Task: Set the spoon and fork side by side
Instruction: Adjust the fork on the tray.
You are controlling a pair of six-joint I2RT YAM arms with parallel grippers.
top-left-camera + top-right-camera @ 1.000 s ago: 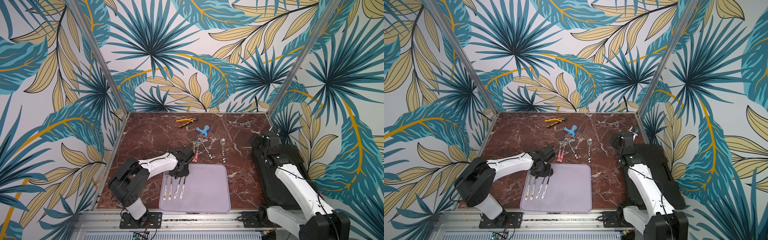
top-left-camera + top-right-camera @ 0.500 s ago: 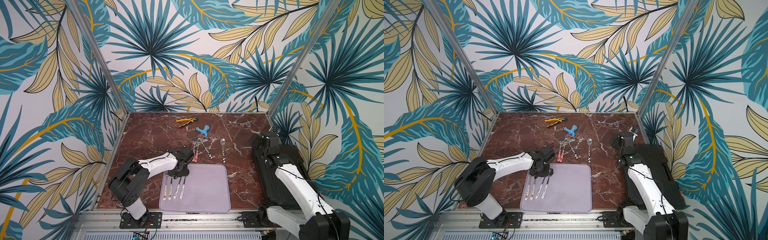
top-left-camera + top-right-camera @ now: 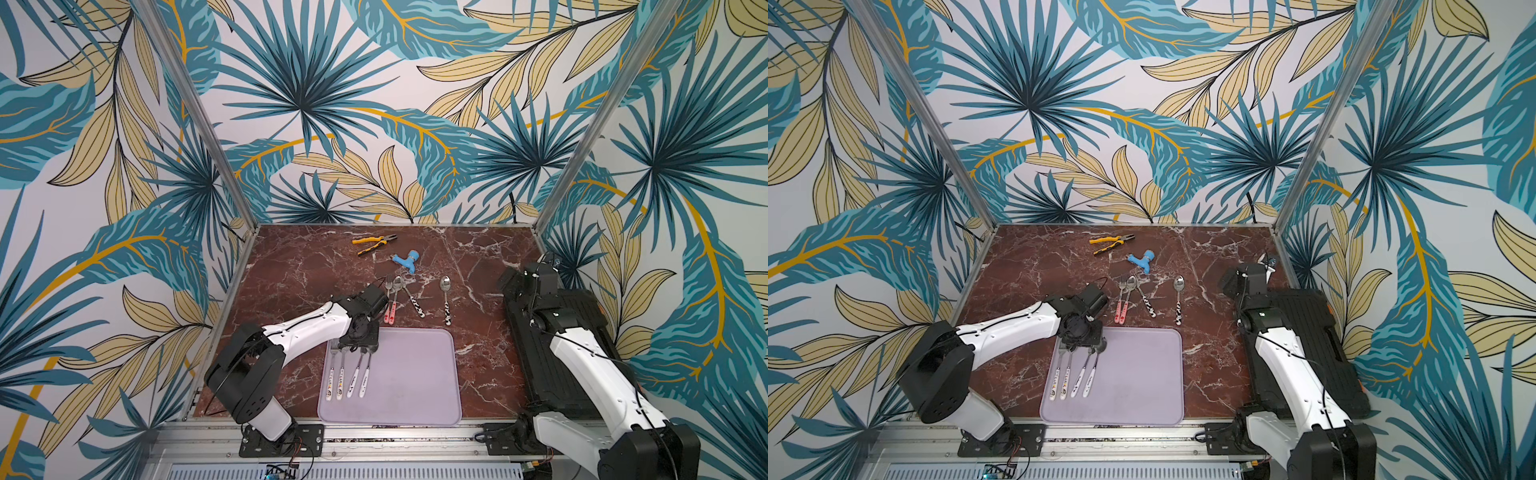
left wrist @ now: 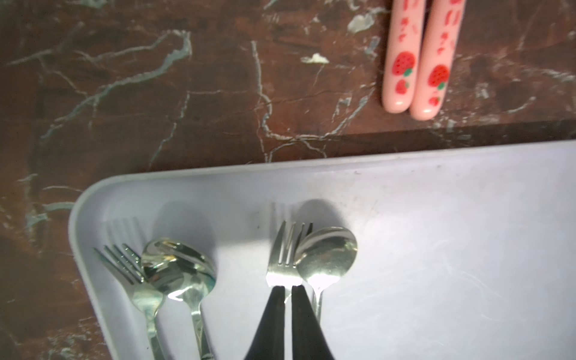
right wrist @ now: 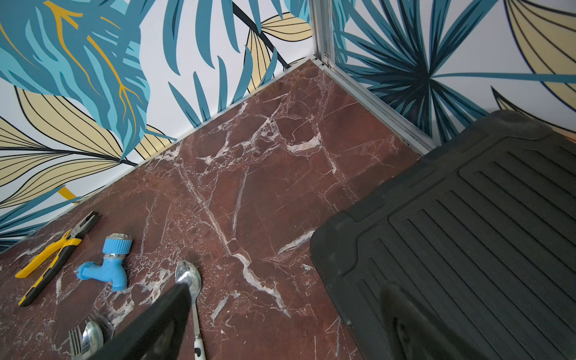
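So the left gripper [image 4: 288,288] is pinched down to a sliver on the neck of the fork [image 4: 285,258], right behind the tines. The fork lies flat at the far left of the lilac tray [image 4: 436,218], with the spoon [image 4: 327,255] tight against its right side, bowl edge overlapping a tine. Another fork-and-spoon pair [image 4: 177,268] sits just left of them, by the tray's corner. Compared with a second ago, honestly only the left arm has budged a little: same cutlery spots. The left wrist view is the only one showing those heads touching. In both top views the gripper body covers them and you just get four white printed handles [image 3: 353,380] fanning toward the near edge. The pink strawberry handles [image 4: 417,62] lie on the marble table [image 3: 291,270] just beyond the tray. The right gripper [image 5: 285,290] is spread wide with nothing in it, hanging over the far right of the table beside the black ribbed case [image 5: 467,233]. Its wrist view catches the pliers [image 5: 53,255], the blue tap [image 5: 109,265] and a cow-print spoon [image 5: 188,277], but none of the tray.
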